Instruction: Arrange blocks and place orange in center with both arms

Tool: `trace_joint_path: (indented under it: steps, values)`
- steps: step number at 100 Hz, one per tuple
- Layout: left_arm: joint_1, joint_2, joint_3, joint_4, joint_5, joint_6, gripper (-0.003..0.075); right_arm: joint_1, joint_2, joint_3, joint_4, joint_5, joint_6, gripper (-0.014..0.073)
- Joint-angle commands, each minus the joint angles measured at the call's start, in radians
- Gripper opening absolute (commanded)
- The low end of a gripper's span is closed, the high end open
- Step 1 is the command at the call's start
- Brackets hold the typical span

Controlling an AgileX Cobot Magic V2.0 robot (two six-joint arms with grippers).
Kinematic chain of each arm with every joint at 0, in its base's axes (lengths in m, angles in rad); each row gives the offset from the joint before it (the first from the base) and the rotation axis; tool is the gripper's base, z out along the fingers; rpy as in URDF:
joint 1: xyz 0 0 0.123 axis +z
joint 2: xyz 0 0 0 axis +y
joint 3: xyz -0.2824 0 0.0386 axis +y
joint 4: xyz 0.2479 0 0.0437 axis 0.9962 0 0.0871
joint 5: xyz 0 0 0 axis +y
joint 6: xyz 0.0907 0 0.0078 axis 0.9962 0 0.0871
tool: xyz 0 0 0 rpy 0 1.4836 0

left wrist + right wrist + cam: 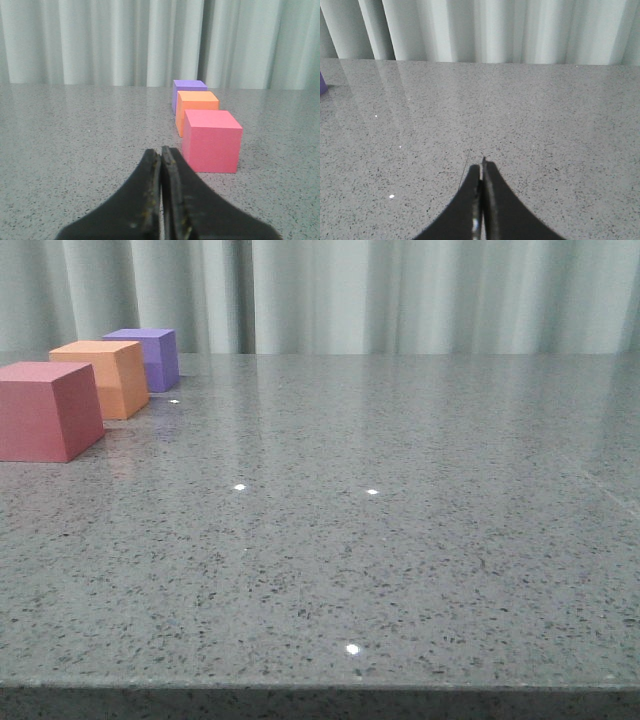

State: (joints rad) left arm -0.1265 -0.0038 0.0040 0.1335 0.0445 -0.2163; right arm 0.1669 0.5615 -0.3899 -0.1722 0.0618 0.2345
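Where pale curtains (pixel 400 295) hang, speckled grey table (pixel 400 540) gleams.

Three cubes stand in one row ahead of the left gripper (pixel 161 152): one pinkish-red cube (pixel 212 141) nearest its tips, one orange cube (pixel 196 107) behind that, one purple cube (pixel 188 89) farthest. Two grippers show, the other being the right gripper (pixel 482 167).
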Motion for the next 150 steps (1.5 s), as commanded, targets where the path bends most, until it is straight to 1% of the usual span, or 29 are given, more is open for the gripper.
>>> trace_joint_path:
  steps: [1, 18, 35, 44, 59, 74, 78, 150]
  values:
    - [0.004, -0.037, 0.041, -0.001, -0.081, -0.001, -0.002, -0.012, -0.035, -0.026, -0.017, -0.062, -0.007, -0.0069]
    - [0.004, -0.037, 0.041, -0.001, -0.081, -0.001, -0.002, -0.046, -0.15, 0.035, -0.012, -0.076, -0.007, -0.0069]
    - [0.004, -0.037, 0.041, -0.001, -0.081, -0.001, -0.002, -0.086, -0.305, 0.15, 0.042, -0.076, -0.007, -0.0069]
    - [0.004, -0.037, 0.041, -0.001, -0.081, -0.001, -0.002, -0.101, -0.39, 0.212, 0.042, -0.076, -0.007, -0.0069]
    - [0.004, -0.037, 0.041, -0.001, -0.081, -0.001, -0.002, -0.105, -0.502, 0.304, 0.042, -0.082, -0.007, -0.0069]
    - [0.004, -0.037, 0.041, -0.001, -0.081, -0.001, -0.002, -0.105, -0.585, 0.385, 0.042, -0.128, -0.006, -0.0069]
    - [0.004, -0.037, 0.041, -0.001, -0.081, -0.001, -0.002, -0.105, -0.594, 0.402, 0.042, -0.153, -0.006, -0.0069]
    - [0.004, -0.037, 0.041, -0.001, -0.081, -0.001, -0.002, -0.105, -0.592, 0.399, 0.042, -0.151, -0.005, -0.0069]
